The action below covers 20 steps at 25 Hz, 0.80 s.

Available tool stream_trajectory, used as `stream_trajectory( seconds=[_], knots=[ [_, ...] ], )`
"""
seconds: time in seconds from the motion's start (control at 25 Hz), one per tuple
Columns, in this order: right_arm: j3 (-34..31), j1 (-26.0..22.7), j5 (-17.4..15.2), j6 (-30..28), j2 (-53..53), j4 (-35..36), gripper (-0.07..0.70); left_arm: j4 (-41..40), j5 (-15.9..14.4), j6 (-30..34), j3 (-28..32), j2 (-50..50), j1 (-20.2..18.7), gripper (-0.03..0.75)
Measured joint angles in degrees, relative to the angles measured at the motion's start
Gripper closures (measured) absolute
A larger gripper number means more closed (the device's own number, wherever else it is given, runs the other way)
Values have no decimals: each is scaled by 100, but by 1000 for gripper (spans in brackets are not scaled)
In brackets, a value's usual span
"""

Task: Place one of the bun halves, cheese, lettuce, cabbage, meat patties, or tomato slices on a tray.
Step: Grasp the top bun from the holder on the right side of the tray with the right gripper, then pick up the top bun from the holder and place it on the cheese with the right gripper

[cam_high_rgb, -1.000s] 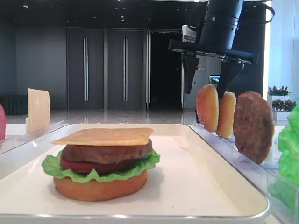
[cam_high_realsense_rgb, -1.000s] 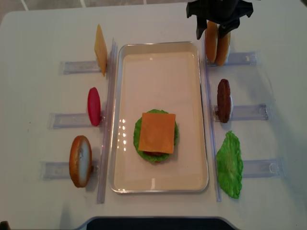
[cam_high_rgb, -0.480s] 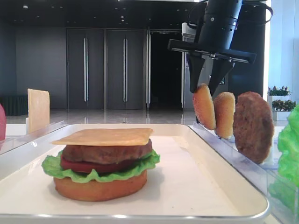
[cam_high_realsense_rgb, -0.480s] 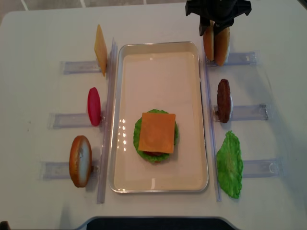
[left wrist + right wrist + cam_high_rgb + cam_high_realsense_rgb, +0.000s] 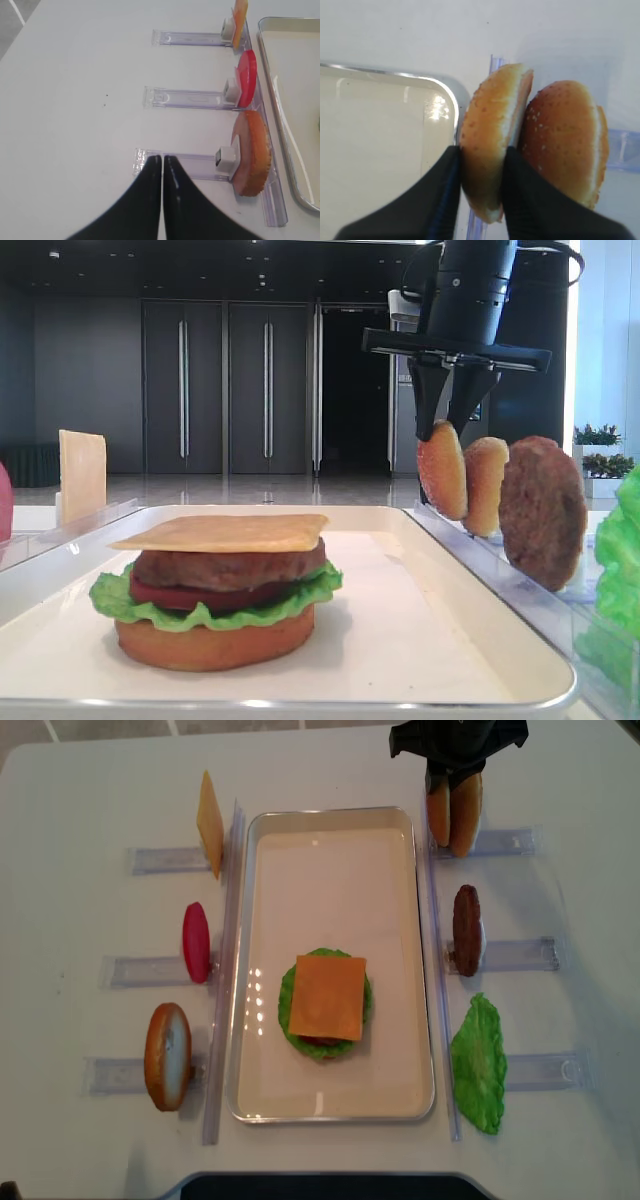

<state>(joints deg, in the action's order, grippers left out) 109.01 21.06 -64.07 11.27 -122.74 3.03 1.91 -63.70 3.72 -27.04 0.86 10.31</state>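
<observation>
From the high exterior view, the right pincer (image 5: 447, 430) comes straight down on the nearer of two bun halves (image 5: 442, 469) standing on edge in the side rack, closed tight on its top rim; standing upright is what lets the fingers straddle it. The second bun (image 5: 484, 485) and a meat patty (image 5: 542, 510) stand just beside it, while the tray (image 5: 460, 640) carries a stack topped with cheese (image 5: 222, 531). The right wrist view adds what that angle hides: both black fingers (image 5: 445, 185) press the seeded half (image 5: 492, 137) from either side, just outside the tray's corner, its neighbour touching it. The left wrist view shows the left pincer (image 5: 162, 162) fully closed and empty above the tabletop (image 5: 75, 100), near another racked bun (image 5: 252, 152). The overhead view alone gives the layout: lettuce (image 5: 478, 1063) right, tomato slice (image 5: 196, 942) left, the gripped half beyond the tray's far right corner.
</observation>
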Motion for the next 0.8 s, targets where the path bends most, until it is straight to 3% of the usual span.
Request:
stream_trajectory(
  seconds=[0.8],
  knots=[
    [9,5,-482,7,309,65,423,0,0,0,0,0,0,715]
  ],
)
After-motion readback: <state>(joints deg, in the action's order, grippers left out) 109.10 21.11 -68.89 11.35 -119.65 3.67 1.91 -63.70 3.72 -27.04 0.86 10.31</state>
